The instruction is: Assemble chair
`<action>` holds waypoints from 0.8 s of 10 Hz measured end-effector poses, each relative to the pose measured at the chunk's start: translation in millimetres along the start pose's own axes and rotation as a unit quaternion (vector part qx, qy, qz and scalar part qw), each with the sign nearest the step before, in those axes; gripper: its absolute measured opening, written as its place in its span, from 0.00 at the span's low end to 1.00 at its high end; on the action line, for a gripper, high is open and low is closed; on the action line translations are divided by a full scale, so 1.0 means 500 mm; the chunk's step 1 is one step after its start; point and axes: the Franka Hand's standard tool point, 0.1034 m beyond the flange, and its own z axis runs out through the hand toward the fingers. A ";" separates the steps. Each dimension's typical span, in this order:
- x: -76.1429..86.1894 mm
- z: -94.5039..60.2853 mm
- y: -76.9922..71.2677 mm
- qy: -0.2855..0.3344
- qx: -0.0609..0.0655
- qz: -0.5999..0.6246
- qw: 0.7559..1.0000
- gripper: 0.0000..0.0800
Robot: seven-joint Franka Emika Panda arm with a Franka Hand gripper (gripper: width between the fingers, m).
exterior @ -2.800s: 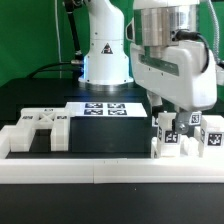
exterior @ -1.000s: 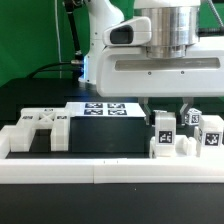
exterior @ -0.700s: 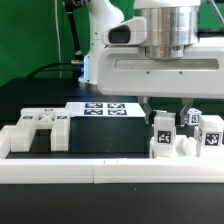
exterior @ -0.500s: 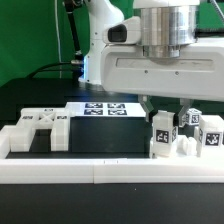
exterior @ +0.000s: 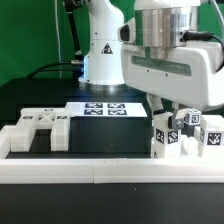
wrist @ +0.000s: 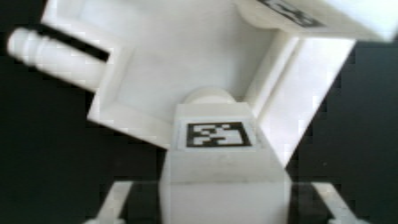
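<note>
Your gripper (exterior: 163,113) is closed about halfway on a tagged post (wrist: 217,150). In the wrist view that post runs from between the fingers (wrist: 121,203) straight out to the slab (wrist: 187,70) just beyond the tips. So it does have hold of something, and it's a chair part.

From outside, the post (exterior: 162,136) stands right under the hand. It's packed in with the other chair pieces (exterior: 205,135) just beside the gripper, and the rail (exterior: 100,168) runs close below them.

My guess is you're seating the post into the slab. A few tips:

- Hold the grip firm and the post square to the slab. A skewed post will probably bind.
- The joint itself is hidden behind the post, so I can't tell how deep it sits. I'd go slow rather than trust the view.
- One peg sticks out of the slab away from the grip, so give it room.
- The neighbours are very close to the hand and any swing could clip them.

The loose parts (exterior: 40,128) lie well off to the side, toward the exterior view's left, with the marker board (exterior: 105,108) between them and the gripper.
</note>
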 end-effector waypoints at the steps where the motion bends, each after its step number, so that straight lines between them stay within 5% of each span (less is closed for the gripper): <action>1: -0.001 0.001 -0.003 0.003 0.006 0.052 0.999 0.36; 8: -0.006 0.002 -0.007 0.004 0.011 0.210 0.978 0.38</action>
